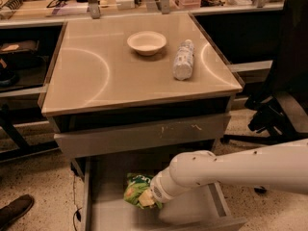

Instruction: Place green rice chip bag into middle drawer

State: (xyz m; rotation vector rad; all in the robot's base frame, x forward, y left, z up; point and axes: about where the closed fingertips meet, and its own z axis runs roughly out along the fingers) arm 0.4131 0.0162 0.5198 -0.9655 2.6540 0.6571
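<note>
The green rice chip bag (136, 190) lies crumpled on the floor of the open middle drawer (103, 214), a wide grey tray pulled out below the tabletop. My white arm reaches in from the right, and my gripper (150, 199) is at the bag's right side, touching it. The gripper itself is mostly hidden behind the wrist and the bag.
A white bowl (147, 42) and a white patterned bottle (183, 59) lying on its side sit on the beige tabletop (91, 76). A grey drawer front with scratch marks (144, 134) is above the open drawer. An office chair (284, 100) stands right; a shoe (14, 211) at lower left.
</note>
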